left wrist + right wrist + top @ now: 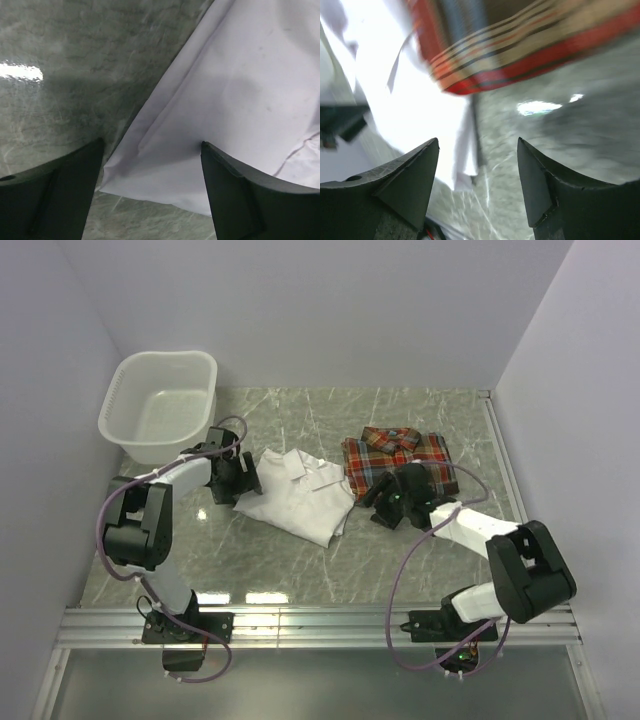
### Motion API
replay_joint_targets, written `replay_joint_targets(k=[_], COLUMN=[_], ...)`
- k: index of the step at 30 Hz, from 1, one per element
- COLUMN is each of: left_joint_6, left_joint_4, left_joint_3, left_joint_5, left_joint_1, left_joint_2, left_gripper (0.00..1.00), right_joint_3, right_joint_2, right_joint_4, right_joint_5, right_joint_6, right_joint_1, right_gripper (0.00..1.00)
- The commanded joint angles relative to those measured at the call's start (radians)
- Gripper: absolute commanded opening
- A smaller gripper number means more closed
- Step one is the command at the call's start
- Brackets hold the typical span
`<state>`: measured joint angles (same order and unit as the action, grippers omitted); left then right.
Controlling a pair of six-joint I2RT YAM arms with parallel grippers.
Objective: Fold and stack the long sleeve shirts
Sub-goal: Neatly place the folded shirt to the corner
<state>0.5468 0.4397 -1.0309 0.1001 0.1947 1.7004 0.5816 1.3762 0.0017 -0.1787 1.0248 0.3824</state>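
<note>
Table (300, 420), green marbled, with a white laundry basket (160, 405) at the far left corner. White shirt (300, 498) is found at mid-table, folded into a flat packet with the collar on the far side, facing away from the arm bases; its longer axis is judged to run left to right, slanting nearer toward the right. Plaid shirt (395, 455) is laid just right of it, edges touching or nearly so, also folded into a squarish packet with the collar at the far edge; not yet stacked. Both are judged light, limp and unable to hold a shape once lifted: a single-point pinch would likely let the folds spill open, so hold is best taken low at a folded edge through all layers, ideally on two sides at once. Left gripper (152, 150) is seen spread wide at the white shirt's left edge, a corner of cloth lying between the fingers but not pinched. Right gripper (478, 142) is parted with nothing held, at the plaid packet's near edge; that view is blurred, and contact cannot be told.
</note>
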Motion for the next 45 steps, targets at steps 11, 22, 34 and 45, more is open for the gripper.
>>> replay_joint_targets(k=[11,22,34,45], left_joint_6=[0.136,0.275,0.223,0.188], left_joint_4=[-0.016,-0.032,0.013,-0.079], left_joint_3=[0.103,0.403,0.324,0.313], left_joint_5=[0.078,0.095,0.004,0.145], left_joint_1=[-0.005,-0.005,-0.051,-0.049], left_joint_2=[-0.024,-0.309,-0.331,-0.133], left_gripper=[0.82,0.80,0.84,0.53], right_joint_3=[0.262,0.469,0.504,0.518], right_joint_2=[0.294,0.452,0.462,0.531], right_joint_4=[-0.100,-0.264,-0.318,-0.276], right_joint_5=[-0.004,0.059,0.059,-0.034], right_joint_6=[-0.115,-0.251,-0.377,-0.397], right_joint_1=[0.213,0.277,0.273,0.271], right_gripper=[0.72,0.70,0.67,0.58])
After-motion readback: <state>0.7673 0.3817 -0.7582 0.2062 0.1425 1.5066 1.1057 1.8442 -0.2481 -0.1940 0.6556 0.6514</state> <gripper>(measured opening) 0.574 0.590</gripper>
